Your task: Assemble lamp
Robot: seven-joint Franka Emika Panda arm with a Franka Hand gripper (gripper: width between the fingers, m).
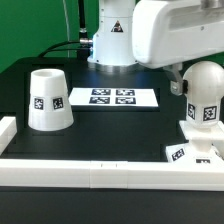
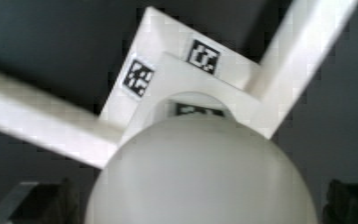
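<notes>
Entry: white plastic round-topped bulb post (image 1: 205, 95), upright on the flat white square tagged base (image 1: 186, 152) at the exterior view's right; gripper (image 2: 190, 203) above it, jaws seemingly released in the dim wrist view; I would close squarely on its dome, keep it plumb, twist gently.

The widest open stretch of black table (image 1: 120, 135) is in the centre and lower middle of the frame, between the shade (image 1: 49, 100) at the left and the bulb post (image 1: 205, 98) at the right. The marker board (image 1: 112, 97) lies flat in the middle. A long white rail (image 1: 100, 172) walls off the lower edge and left side. The arm (image 1: 165, 35) crowds the upper right, close above the post. The base (image 1: 188, 152) fills the lower right.
</notes>
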